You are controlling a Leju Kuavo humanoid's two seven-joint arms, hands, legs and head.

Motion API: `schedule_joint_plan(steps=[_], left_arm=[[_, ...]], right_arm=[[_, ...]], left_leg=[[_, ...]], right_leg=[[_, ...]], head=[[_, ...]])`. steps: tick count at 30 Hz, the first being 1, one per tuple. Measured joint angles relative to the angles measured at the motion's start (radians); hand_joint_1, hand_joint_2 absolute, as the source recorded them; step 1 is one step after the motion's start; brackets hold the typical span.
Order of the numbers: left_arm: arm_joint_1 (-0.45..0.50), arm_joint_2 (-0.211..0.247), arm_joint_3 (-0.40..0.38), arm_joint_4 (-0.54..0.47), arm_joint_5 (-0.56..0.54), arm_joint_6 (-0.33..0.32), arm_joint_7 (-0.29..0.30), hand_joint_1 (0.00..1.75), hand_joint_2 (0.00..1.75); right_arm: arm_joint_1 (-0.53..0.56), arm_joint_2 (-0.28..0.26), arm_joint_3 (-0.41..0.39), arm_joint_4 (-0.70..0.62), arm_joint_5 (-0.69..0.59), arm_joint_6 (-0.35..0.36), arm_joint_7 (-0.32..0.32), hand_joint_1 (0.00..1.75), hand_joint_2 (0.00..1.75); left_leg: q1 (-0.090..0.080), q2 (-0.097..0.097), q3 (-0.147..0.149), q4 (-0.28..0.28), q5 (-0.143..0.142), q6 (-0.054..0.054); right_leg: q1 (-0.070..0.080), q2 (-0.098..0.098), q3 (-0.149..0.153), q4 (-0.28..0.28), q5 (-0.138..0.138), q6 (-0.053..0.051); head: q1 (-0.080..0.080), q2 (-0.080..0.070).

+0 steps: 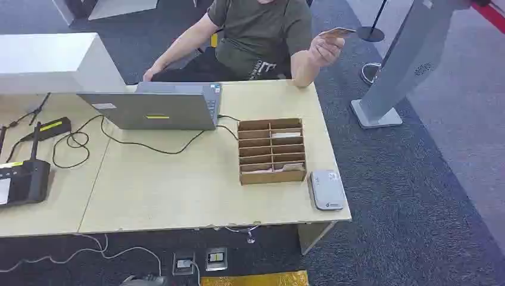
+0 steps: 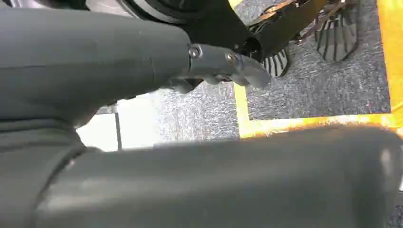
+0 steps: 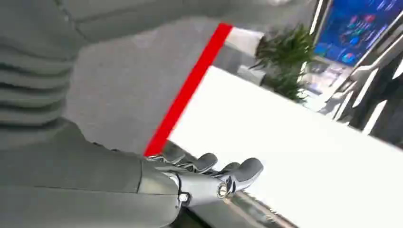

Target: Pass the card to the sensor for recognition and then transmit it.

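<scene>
A person seated behind the table holds a tan card (image 1: pixel 337 32) up in one raised hand (image 1: pixel 326 49), above the table's far right corner. The sensor (image 1: pixel 326 189), a flat grey-white pad, lies at the table's near right corner. In the left wrist view my left hand (image 2: pixel 218 66) hangs over grey carpet with yellow floor tape, its fingers stretched out and holding nothing. My right hand (image 3: pixel 204 175) shows in the right wrist view, its fingers apart and empty, with a red stripe and a white surface behind it.
A wooden card organizer (image 1: pixel 271 151) with several slots stands just left of the sensor. A grey laptop (image 1: pixel 156 107) with cables sits mid-table, and a black device (image 1: pixel 22 182) lies at the left. A grey kiosk stand (image 1: pixel 405 65) rises right of the table (image 1: pixel 178 196).
</scene>
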Motion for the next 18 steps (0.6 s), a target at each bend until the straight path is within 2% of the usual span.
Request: schedule_joint_plan(steps=[2,4,9,11,12,13,14,15,16,17,18], left_arm=[[-0.002,-0.002,0.0,0.0,0.0,-0.006,0.0,0.0,0.0],[-0.006,-0.006,0.0,0.0,0.0,-0.016,0.002,0.0,0.0],[-0.017,-0.02,-0.002,0.0,0.0,-0.039,0.033,0.0,0.0],[-0.025,-0.027,-0.002,0.0,0.0,-0.048,0.049,0.0,0.0],[-0.029,-0.029,-0.002,0.0,-0.001,-0.049,0.052,0.0,0.0],[-0.034,-0.035,-0.001,0.0,0.0,-0.049,0.055,0.0,0.0],[-0.036,-0.036,-0.001,0.0,0.0,-0.049,0.056,0.0,0.0],[-0.037,-0.037,-0.001,0.0,0.0,-0.048,0.056,0.0,0.0],[-0.036,-0.039,-0.001,0.0,0.0,-0.046,0.056,0.0,0.0],[-0.033,-0.043,-0.001,0.0,0.0,-0.045,0.056,0.0,0.0],[-0.031,-0.044,-0.001,0.0,0.0,-0.043,0.057,0.0,0.0]], right_arm=[[-0.065,0.022,0.044,-0.005,0.085,0.0,0.033,0.0,1.75],[-0.125,0.044,0.096,-0.01,0.184,0.0,0.105,0.0,1.75],[-0.235,0.115,0.212,-0.018,0.367,-0.001,0.235,0.0,1.75],[-0.249,0.171,0.269,-0.021,0.468,0.012,0.328,0.0,1.75],[-0.236,0.183,0.303,-0.029,0.558,0.054,0.414,0.0,1.75],[-0.196,0.179,0.336,-0.054,0.681,0.132,0.545,0.0,1.75],[-0.132,0.155,0.364,-0.095,0.799,0.228,0.7,0.0,1.75],[-0.053,0.122,0.365,-0.158,0.896,0.333,0.889,0.0,1.75],[0.028,0.078,0.358,-0.237,0.959,0.426,1.088,0.0,1.75],[0.092,0.053,0.355,-0.338,1.005,0.49,1.272,0.0,1.75],[0.132,0.048,0.357,-0.437,1.028,0.529,1.35,0.0,1.75]], left_leg=[[0.0,0.0,0.0,0.0,0.0,0.0],[0.0,0.0,0.0,0.0,0.0,0.0],[0.001,0.0,-0.001,0.0,0.0,0.0],[0.001,0.002,0.001,0.0,0.0,0.0],[0.001,0.004,0.003,0.0,0.0,0.0],[0.003,0.002,0.007,0.001,0.0,0.0],[0.008,-0.002,0.01,0.001,0.0,0.0],[0.015,-0.014,0.009,0.001,0.0,0.0],[0.018,-0.03,0.003,0.001,0.001,0.0],[0.015,-0.037,-0.007,0.001,0.003,0.0],[0.01,-0.034,-0.032,0.0,0.004,-0.001]], right_leg=[[0.0,0.0,0.0,0.0,0.0,0.0],[0.0,0.0,0.0,0.0,0.0,0.0],[0.001,0.0,0.0,0.0,0.0,0.0],[0.001,0.002,-0.001,0.0,0.0,0.0],[0.002,0.003,-0.001,0.0,0.0,0.0],[0.006,0.003,0.0,-0.004,0.0,0.0],[0.011,0.0,0.007,-0.009,0.0,0.0],[0.018,-0.011,0.019,-0.014,0.0,0.0],[0.019,-0.027,0.027,-0.016,0.0,0.0],[0.017,-0.036,0.025,-0.013,0.0,0.0],[0.012,-0.036,0.016,-0.007,0.0,0.0]], head=[[0.0,0.0],[-0.001,0.0],[0.0,0.0],[0.0,0.0],[-0.002,0.0],[-0.005,0.0],[-0.007,0.0],[-0.014,0.0],[-0.003,0.0],[0.013,0.0],[0.02,0.0]])
